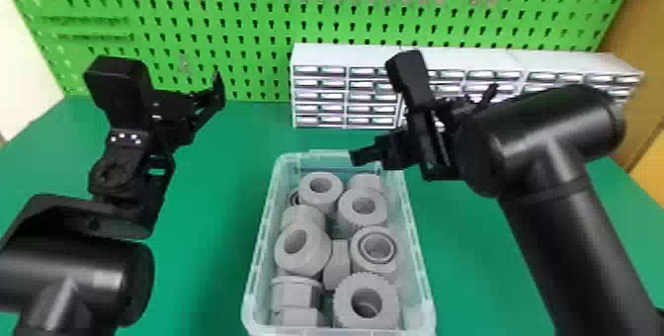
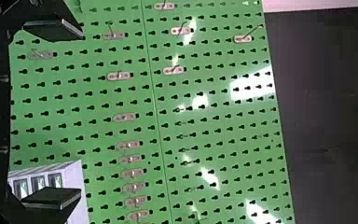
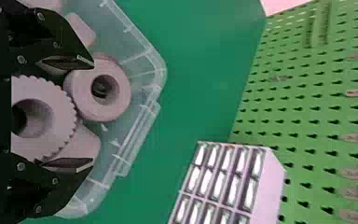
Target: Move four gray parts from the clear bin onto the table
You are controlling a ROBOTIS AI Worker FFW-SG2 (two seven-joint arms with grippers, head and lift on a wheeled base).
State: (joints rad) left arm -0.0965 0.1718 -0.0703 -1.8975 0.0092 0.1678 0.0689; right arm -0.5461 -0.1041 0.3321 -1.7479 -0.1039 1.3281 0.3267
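Nearest, a toothed part (image 1: pixel 366 305) was noted in the bin (image 1: pixel 419 266), hole up, with flanged pieces (image 1: pixel 296 291) beside it. A jam was judged possible there: the gray parts (image 1: pixel 302 251) were packed close, some touching, so little space was left for a finger, and a neighbor could be dragged up or tipped by a lift. Farther in, a ringed part (image 1: pixel 378 247) was seen with its opening up; if only its inner ring were pinched, the piece could be tilted or lost. Toward the far end, the right gripper (image 3: pixel 92 114) was found over the bin, its fingers spread, nothing pinched. By a slightly offset descent, a part's top could be struck, or the clear rim caught and the whole bin shoved along the green table (image 1: pixel 207 201). Rounded sides were also marked as a hazard: by a shallow grip a part could be let slip, and once set down on its side it might be rolled away. The left gripper (image 2: pixel 82 114) was held above the table, left of the bin, spread and empty. Behind, the drawers (image 1: pixel 346 58) and pegboard (image 1: pixel 247 26) were logged; a knock against the drawers was thought possible if the right arm were swung too far forward.
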